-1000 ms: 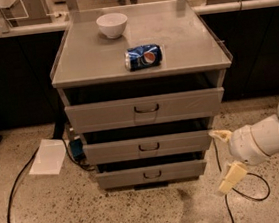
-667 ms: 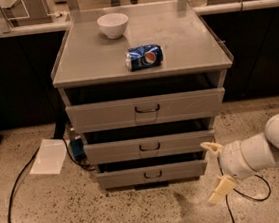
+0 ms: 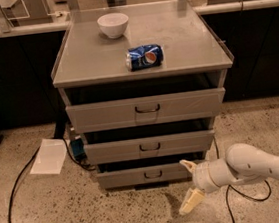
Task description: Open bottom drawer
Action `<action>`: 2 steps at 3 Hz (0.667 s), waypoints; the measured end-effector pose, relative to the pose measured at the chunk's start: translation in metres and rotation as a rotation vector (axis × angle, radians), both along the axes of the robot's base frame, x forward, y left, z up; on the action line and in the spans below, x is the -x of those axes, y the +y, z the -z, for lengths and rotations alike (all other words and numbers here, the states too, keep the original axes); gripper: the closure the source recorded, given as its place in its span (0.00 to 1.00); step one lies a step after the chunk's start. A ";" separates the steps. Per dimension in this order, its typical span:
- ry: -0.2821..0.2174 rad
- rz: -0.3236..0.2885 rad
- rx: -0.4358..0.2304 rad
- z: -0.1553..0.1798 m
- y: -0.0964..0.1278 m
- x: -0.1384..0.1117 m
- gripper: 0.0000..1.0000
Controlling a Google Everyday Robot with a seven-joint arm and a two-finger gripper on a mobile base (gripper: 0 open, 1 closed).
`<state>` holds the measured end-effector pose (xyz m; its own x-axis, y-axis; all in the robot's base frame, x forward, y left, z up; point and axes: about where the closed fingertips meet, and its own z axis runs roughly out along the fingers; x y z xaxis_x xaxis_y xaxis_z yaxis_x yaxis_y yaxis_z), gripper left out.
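Note:
The bottom drawer (image 3: pixel 132 177) is the lowest grey front of the three-drawer cabinet, with a small dark loop handle (image 3: pixel 152 174). Its front stands roughly in line with the middle drawer (image 3: pixel 148 147) above it. My gripper (image 3: pixel 189 185) is low over the floor, just right of the drawer's handle and in front of the drawer's right end. Its two cream fingers (image 3: pixel 190 201) are spread wide apart, one up near the drawer front, one down toward the floor, with nothing between them. The white arm (image 3: pixel 256 163) comes in from the right.
The top drawer (image 3: pixel 147 110) has the tallest front. A white bowl (image 3: pixel 113 24) and a blue soda can (image 3: pixel 144 57) lie on the cabinet top. A paper sheet (image 3: pixel 48 156) and black cables (image 3: pixel 17 188) lie on the floor at left; another cable (image 3: pixel 250 199) runs under my arm.
My gripper and arm have moved left and well down, from beside the cabinet's right edge to in front of the bottom drawer's right end. The drawers have not moved.

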<state>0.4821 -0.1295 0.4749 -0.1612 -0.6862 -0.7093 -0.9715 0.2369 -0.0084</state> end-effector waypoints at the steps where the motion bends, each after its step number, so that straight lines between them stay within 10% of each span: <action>1: 0.051 0.048 0.013 0.078 0.007 -0.022 0.00; 2: 0.055 0.043 0.006 0.082 0.010 -0.022 0.00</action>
<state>0.5038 -0.1199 0.3929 -0.2297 -0.6820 -0.6944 -0.9593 0.2789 0.0434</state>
